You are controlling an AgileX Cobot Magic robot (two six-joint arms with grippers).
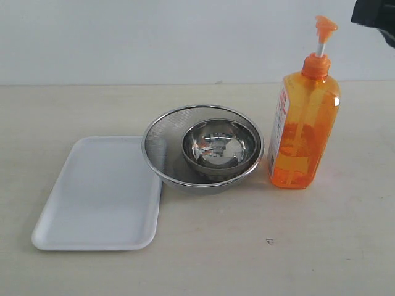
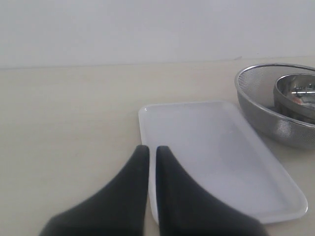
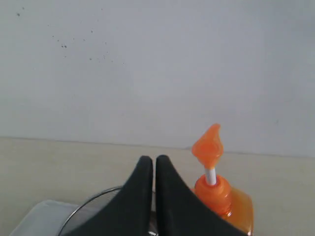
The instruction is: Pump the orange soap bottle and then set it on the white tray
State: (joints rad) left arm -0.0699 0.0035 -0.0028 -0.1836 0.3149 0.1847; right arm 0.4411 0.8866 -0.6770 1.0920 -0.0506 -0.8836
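Observation:
The orange soap bottle (image 1: 303,123) stands upright on the table at the right, its pump head raised on the white stem. The right wrist view shows the orange soap bottle (image 3: 216,187) just beside my right gripper (image 3: 153,160), which is shut and empty, apart from the pump. A dark piece of the right arm (image 1: 374,18) shows at the exterior view's top right corner. The white tray (image 1: 102,192) lies flat and empty at the left. My left gripper (image 2: 152,149) is shut and empty, held up in the air short of the white tray (image 2: 216,152).
A steel mesh bowl (image 1: 162,145) with a smaller shiny steel bowl (image 1: 219,145) inside it stands between tray and bottle, touching the tray's right edge. The steel mesh bowl (image 2: 261,105) is beyond the tray in the left wrist view. A pale wall runs behind the table.

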